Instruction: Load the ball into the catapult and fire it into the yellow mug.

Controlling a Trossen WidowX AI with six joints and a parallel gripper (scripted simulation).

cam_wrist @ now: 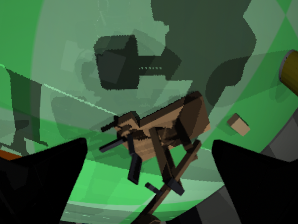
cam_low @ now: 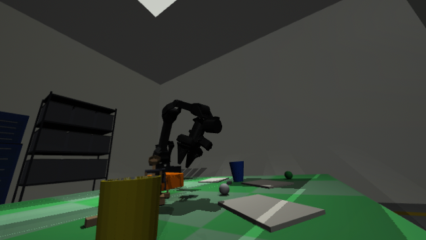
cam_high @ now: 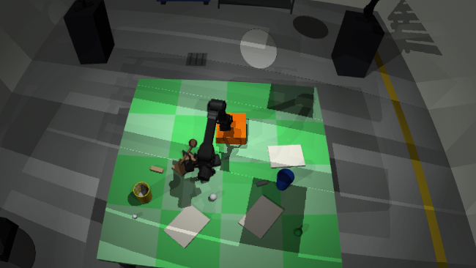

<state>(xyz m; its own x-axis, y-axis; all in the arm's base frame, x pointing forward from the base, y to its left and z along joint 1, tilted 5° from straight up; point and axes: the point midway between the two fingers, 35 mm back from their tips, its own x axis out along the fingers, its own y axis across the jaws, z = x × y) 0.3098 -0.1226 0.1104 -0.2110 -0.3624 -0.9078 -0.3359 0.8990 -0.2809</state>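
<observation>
The wooden catapult (cam_high: pixel 179 168) (cam_low: pixel 154 160) (cam_wrist: pixel 194 116) stands on the checkered green table, its arm raised with the round cup at the end. My gripper (cam_high: pixel 186 161) (cam_low: pixel 183 165) (cam_wrist: pixel 150 147) is wide open and empty, above the catapult; in the wrist view the catapult shows between and beyond the fingers. The yellow mug (cam_high: pixel 146 198) (cam_low: pixel 129 210) (cam_wrist: pixel 290 76) stands upright near the table's left side. No ball shows in the catapult's cup or between the fingers. The mug's inside is too unclear to tell whether a ball is in it.
A wooden block (cam_high: pixel 157 169) (cam_wrist: pixel 238 125) lies between catapult and mug. An orange box (cam_high: pixel 238 126) is by the arm's base. A blue cup (cam_high: pixel 285 180) (cam_low: pixel 237 171), flat panels, a light ball (cam_high: pixel 212 197) (cam_low: pixel 224 189) and a green ball (cam_high: pixel 298 232) (cam_low: pixel 288 174) are also on the table.
</observation>
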